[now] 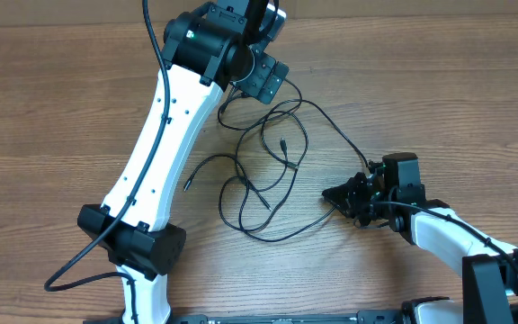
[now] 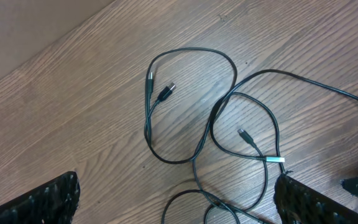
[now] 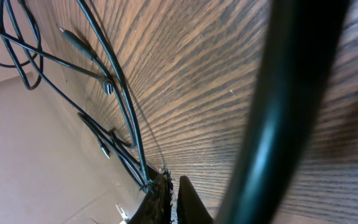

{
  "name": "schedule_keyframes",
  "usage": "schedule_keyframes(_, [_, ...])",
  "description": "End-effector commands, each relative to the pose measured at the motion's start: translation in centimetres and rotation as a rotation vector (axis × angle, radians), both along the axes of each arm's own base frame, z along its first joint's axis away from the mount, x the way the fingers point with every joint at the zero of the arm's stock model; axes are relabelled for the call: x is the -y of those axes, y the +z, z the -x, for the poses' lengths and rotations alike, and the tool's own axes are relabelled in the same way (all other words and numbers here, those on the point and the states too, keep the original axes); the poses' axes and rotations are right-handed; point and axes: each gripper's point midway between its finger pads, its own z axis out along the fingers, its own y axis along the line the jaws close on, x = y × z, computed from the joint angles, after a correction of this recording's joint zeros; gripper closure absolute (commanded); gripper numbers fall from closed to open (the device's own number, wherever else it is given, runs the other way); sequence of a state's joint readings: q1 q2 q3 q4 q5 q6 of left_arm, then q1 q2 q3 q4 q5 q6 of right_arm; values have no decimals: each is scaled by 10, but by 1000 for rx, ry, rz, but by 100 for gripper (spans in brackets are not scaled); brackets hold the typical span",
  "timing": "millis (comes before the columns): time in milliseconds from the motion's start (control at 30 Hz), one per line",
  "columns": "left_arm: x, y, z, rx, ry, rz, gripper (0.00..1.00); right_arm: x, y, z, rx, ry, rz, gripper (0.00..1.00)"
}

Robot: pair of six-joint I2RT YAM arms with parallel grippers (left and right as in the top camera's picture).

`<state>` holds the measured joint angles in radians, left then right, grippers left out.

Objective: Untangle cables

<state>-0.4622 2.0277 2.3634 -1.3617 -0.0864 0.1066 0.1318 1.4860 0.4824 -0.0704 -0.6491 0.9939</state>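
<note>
**Right hand pinched on the cables, left hand spread above them**

The cables [image 1: 268, 171] lay as loose overlapping loops mid-bench, between the two arms, on the wood-grain bench [image 1: 439, 72].

Overhead: the left hand [image 1: 266, 79] sat over the far end of the tangle. Its opening could not be read from there, as the wrist block hid it. The right hand [image 1: 333, 193] was at the right edge of the loops, low to the bench, with a strand running into its tip. Only this view gave the full spread of the cables, including a loose end [image 1: 187, 185] on the left side.

Left wrist: the fingers [image 2: 45, 202] sat at the bottom corners of the frame, spread wide with nothing between them. The cables [image 2: 191, 112] lay below and untouched. Two small plug ends [image 2: 166, 92] and a silver-tipped one [image 2: 276, 160] were clear here.

Right wrist: the right hand [image 3: 166, 199] was pressed together, with several strands of the cables [image 3: 126, 118] converging at its tip, so it was pinching cable. How many strands it held could not be told. A thick, blurred stretch of cable blocked the right half of the view.
</note>
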Motion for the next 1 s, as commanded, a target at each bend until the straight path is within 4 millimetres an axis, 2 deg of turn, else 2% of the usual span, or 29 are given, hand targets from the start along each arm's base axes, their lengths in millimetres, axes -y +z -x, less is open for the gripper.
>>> schedule_keyframes(0, [0, 2, -2, 6, -3, 8, 0, 0, 3, -4, 17, -8, 6, 96])
schedule_keyframes(167, [0, 2, -2, 6, -3, 8, 0, 2, 19, -17, 92, -9, 23, 96])
schedule_keyframes(300, [0, 2, -2, 6, -3, 8, 0, 1, 50, -38, 205, -8, 28, 96])
schedule_keyframes(433, [0, 2, -2, 6, -3, 8, 0, -5, 96, -58, 330, 0, -4, 96])
schedule_keyframes(567, [0, 2, -2, 6, -3, 8, 0, -13, 146, -69, 429, 21, -69, 96])
schedule_keyframes(667, [0, 2, -2, 6, -3, 8, 0, -17, 178, -73, 480, 21, -117, 96])
schedule_keyframes(967, [0, 2, -2, 6, -3, 8, 0, -19, 298, -76, 740, 19, -185, 96])
